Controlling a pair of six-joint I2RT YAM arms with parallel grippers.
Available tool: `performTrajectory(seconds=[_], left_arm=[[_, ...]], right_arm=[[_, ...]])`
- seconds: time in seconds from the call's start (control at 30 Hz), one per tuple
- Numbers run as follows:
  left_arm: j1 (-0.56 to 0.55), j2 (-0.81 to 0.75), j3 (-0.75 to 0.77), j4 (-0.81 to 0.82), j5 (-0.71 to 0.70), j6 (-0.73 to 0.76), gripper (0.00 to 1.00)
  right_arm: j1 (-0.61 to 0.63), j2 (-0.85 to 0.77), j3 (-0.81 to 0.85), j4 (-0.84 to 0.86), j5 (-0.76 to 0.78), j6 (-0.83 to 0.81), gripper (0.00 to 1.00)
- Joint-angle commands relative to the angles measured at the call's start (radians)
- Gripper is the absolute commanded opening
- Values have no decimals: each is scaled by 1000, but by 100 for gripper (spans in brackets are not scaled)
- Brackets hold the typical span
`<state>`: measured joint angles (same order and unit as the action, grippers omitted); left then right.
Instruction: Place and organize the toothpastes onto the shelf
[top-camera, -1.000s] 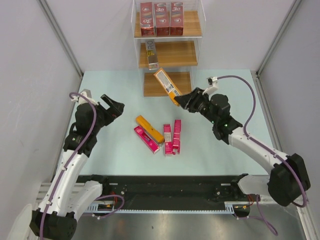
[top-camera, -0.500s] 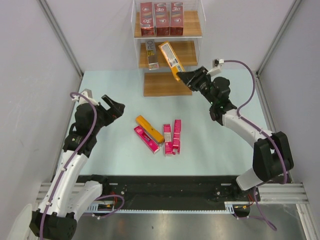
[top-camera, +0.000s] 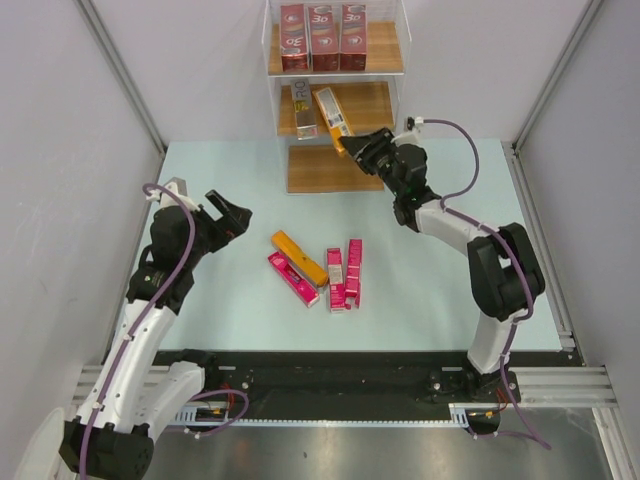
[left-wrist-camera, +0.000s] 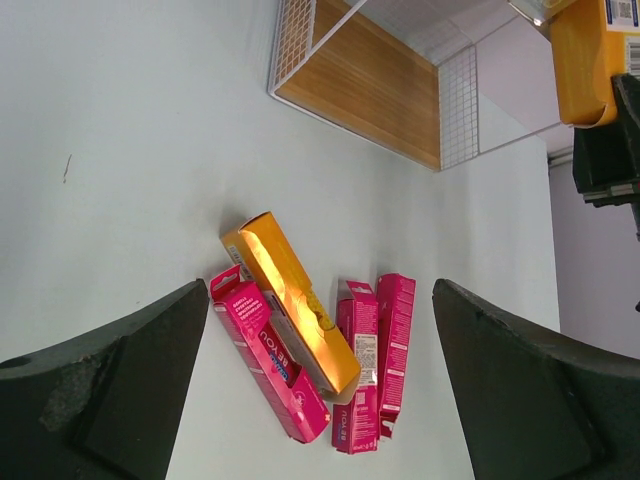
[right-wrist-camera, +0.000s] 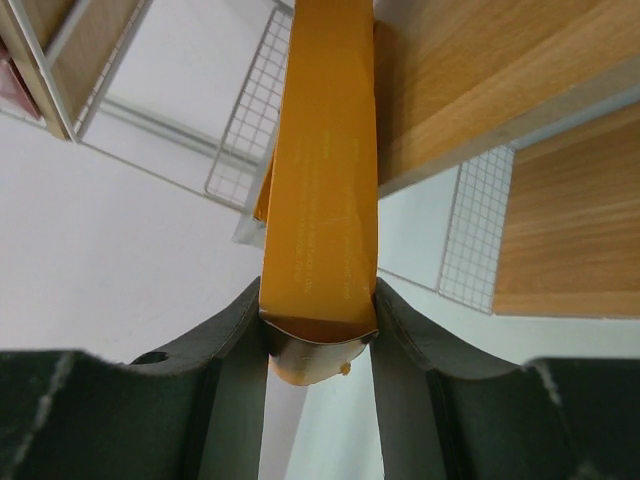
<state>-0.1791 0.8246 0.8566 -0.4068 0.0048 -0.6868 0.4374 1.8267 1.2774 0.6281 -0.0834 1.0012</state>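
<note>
Your right jaws are closed on the near end of an orange-yellow toothpaste carton (top-camera: 333, 112). The wrist view shows one finger pressed flat against each long side of it (right-wrist-camera: 320, 200).

In the overhead view the held carton's long axis runs from the jaws at the lower right up and to the left, so it points into the shelf (top-camera: 385, 110) at a slant rather than square on. Its far end is over the middle wooden board, just beside a silver-and-dark carton (top-camera: 303, 110) on that tier. You cannot tell whether the two touch, or whether the held box rests on the board.

On the top tier three dark red cartons (top-camera: 323, 37) lie flat in a row, side by side.

Your left jaws stand wide apart with nothing between them, over the left part of the tabletop (top-camera: 420, 310). The wrist view looks between them at four loose cartons near the middle:
- A loose orange-yellow carton (top-camera: 298, 257) lies on a diagonal from upper left to lower right.
- A slanted pink carton (top-camera: 292, 279) lies parallel against its near side.
- A left pink carton (top-camera: 335, 279) and a right pink carton (top-camera: 353, 272) lie side by side to their right, with their long axes pointing roughly toward the shelf.
</note>
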Motion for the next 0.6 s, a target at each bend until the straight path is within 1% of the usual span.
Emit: performTrajectory(seconds=[0.0,0.17,0.3,0.47,0.5,0.57], left_arm=[[0,-22,-19,6,12,27,100],[0,-38,-33,-3,8,29,100],[0,-54,-37,-20,0,29,100],[-2,-84,-39,-46,-3,35,100],[-2,-91,-37,-47,-29,36,100],[0,-99,-37,-56,-35,36,100]], right_arm=[[38,28,125,88,142,37,18],[64,124,293,-14,158,76,20],[92,212,384,-83,195,129,21],[127,238,422,-94,292,128,23],[129,238,425,-96,303,126,24],[133,240,433,-100,338,131,25]])
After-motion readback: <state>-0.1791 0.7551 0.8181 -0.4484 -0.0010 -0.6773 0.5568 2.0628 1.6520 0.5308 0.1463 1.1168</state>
